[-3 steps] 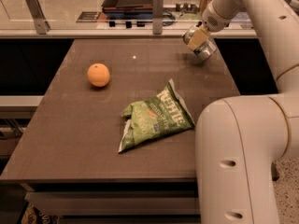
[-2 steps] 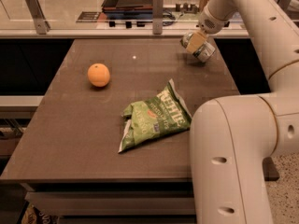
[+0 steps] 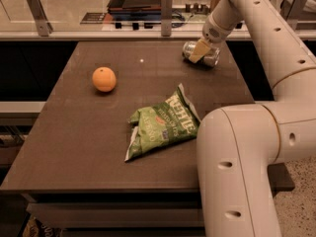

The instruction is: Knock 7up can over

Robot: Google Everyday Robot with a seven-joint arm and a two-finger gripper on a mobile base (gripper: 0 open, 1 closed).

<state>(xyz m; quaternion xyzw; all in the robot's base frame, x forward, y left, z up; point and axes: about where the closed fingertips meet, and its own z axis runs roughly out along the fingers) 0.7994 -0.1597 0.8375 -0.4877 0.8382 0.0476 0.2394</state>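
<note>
Tipped since earlier, the 7up can [image 3: 211, 58] is being pressed sideways at one o'clock by the gripper [image 3: 199, 52], which has closed. Light, slippery, roll-prone metal: side-wall contact is being favoured.

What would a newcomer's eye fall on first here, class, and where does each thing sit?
The bulky white robot arm fills the right foreground and arcs to the far right of the brown table. There its end effector sits against the small silver-and-green metal can, which appears to lie on its side. A crinkled green chip bag lies mid-table, and a round orange fruit sits alone on the left.
</note>
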